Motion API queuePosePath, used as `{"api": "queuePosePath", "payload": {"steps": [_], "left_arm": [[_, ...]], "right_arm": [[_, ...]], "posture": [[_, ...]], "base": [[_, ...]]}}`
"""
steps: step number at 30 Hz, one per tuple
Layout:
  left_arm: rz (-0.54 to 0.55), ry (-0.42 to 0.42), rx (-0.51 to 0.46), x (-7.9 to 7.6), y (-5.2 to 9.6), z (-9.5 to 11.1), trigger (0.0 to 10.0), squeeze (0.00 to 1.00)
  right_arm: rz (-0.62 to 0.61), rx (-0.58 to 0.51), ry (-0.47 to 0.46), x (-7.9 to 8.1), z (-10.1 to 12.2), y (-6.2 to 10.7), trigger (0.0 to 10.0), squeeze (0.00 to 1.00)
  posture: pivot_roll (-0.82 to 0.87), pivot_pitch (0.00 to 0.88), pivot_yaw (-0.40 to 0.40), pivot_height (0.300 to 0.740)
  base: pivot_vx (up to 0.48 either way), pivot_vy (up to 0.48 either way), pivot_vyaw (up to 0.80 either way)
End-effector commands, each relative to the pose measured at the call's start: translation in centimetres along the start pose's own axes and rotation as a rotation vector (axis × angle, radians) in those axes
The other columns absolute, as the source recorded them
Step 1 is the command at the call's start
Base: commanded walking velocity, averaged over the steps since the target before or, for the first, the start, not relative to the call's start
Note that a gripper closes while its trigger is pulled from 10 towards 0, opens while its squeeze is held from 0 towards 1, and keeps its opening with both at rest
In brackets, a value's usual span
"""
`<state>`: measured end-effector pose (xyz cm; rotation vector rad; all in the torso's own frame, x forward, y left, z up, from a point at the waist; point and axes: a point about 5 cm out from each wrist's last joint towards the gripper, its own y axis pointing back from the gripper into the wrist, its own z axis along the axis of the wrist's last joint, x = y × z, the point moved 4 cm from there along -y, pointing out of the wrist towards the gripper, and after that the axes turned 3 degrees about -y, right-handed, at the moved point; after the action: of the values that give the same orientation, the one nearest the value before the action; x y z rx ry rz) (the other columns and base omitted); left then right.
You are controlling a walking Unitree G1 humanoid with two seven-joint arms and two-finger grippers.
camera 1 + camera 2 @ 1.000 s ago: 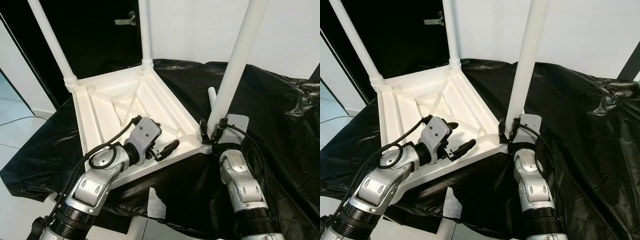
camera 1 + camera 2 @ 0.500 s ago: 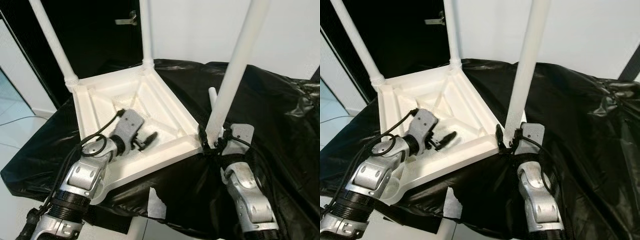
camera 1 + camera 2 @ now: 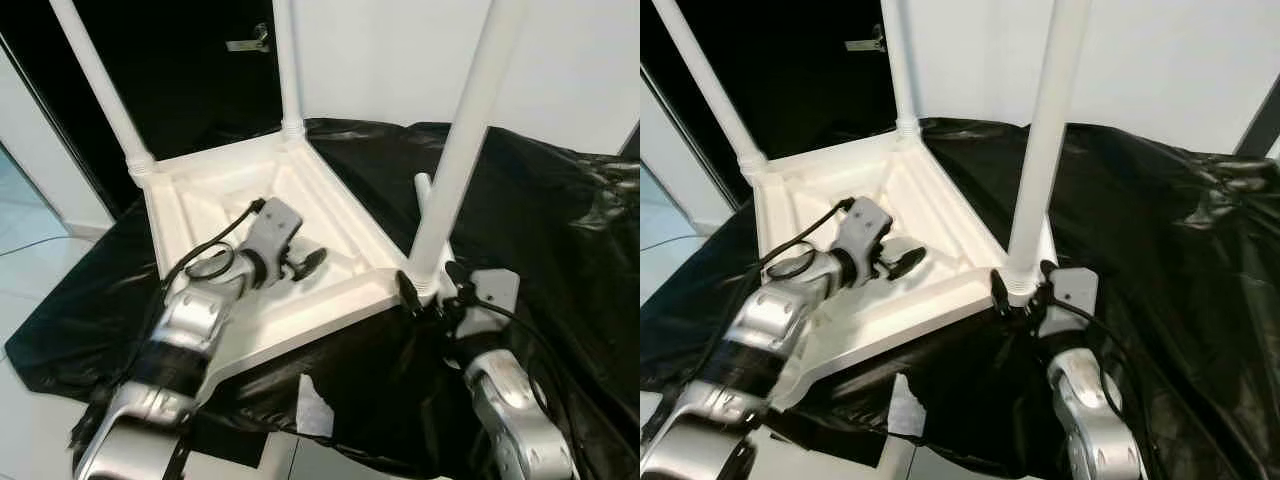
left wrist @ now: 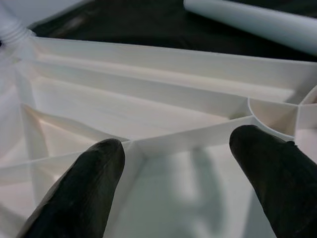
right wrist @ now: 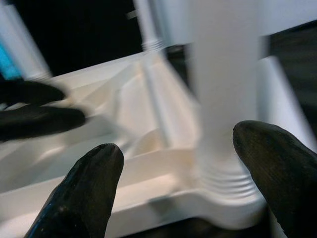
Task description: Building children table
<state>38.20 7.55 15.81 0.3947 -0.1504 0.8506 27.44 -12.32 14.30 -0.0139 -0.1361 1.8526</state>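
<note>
black sheet (image 3: 540, 200) fills mid-frame | upturned table (image 3: 340, 300) centre-left | left gripper (image 3: 305, 265) moved inward, open, empty | right gripper (image 3: 432, 290) released near-right leg (image 3: 455, 150), open | leg seemingly seated

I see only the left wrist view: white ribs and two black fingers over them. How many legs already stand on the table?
Observer: Three stand upright in the upturned tabletop: the far left leg, the far middle leg and the near right leg.
Operator: Where is the other gripper?
Observer: The right gripper is at the base of the near right leg, open, with one finger on each side of it.
Operator: And the white tube at the edge of my picture?
Observer: That is a loose leg. It lies on the black sheet, just beyond the tabletop's right edge.
</note>
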Motion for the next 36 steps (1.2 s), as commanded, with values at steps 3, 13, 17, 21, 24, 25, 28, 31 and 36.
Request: {"api": "queuePosePath", "payload": {"steps": [3, 13, 17, 21, 24, 25, 28, 31, 36], "left_arm": [[0.252, 0.019, 0.050, 2.5, -0.6, -0.4, 10.0, 0.00], [0.342, 0.058, 0.117, 4.4, -1.7, -1.5, 10.0, 0.00], [0.397, 0.056, 0.141, 5.9, -1.5, -2.1, 10.0, 0.00], [0.418, 0.064, 0.156, 6.4, -1.3, -2.6, 10.0, 0.00], [0.433, 0.074, 0.182, 6.7, -1.3, -3.4, 10.0, 0.00], [0.433, 0.074, 0.182, 6.7, -1.3, -3.4, 10.0, 0.00], [0.435, 0.077, 0.206, 6.6, -1.4, -4.0, 10.0, 0.00], [0.451, 0.079, 0.232, 6.4, -1.4, -4.8, 10.0, 0.00], [0.489, 0.090, 0.244, 6.9, -1.3, -5.1, 10.0, 0.00]], "right_arm": [[0.074, 0.012, -0.018, 1.3, 0.1, 0.1, 10.0, 0.00], [0.145, 0.009, -0.032, 3.3, 0.2, -0.1, 10.0, 0.00], [0.173, 0.009, -0.036, 3.8, 0.6, -0.2, 10.0, 0.00], [0.182, 0.009, -0.036, 3.9, 0.7, -0.4, 10.0, 0.00], [0.195, 0.005, -0.034, 4.3, 0.9, -0.8, 10.0, 0.00], [0.195, 0.005, -0.034, 4.3, 0.9, -0.8, 10.0, 0.00], [0.204, 0.002, -0.033, 4.5, 1.0, -1.0, 10.0, 0.00], [0.212, 0.001, -0.037, 4.9, 1.1, -1.1, 10.0, 0.00], [0.215, 0.004, -0.043, 5.3, 1.3, -0.9, 10.0, 0.00]], "posture": [[-0.04, 0.000, 0.055, 0.740], [-0.05, 0.000, 0.066, 0.740], [-0.06, 0.000, 0.067, 0.740], [-0.06, 0.000, 0.065, 0.740], [-0.05, 0.000, 0.061, 0.740], [-0.05, 0.000, 0.061, 0.740], [-0.05, 0.005, 0.061, 0.740], [-0.05, 0.018, 0.064, 0.740], [-0.06, 0.037, 0.068, 0.740]], "base": [[0.000, 0.000, 0.00], [0.000, 0.000, 0.00], [0.000, 0.000, 0.00], [0.000, 0.000, 0.00], [0.000, 0.000, 0.00], [0.000, 0.000, 0.00], [0.000, 0.000, 0.00], [0.000, 0.000, 0.00], [0.000, 0.000, 0.00]]}}
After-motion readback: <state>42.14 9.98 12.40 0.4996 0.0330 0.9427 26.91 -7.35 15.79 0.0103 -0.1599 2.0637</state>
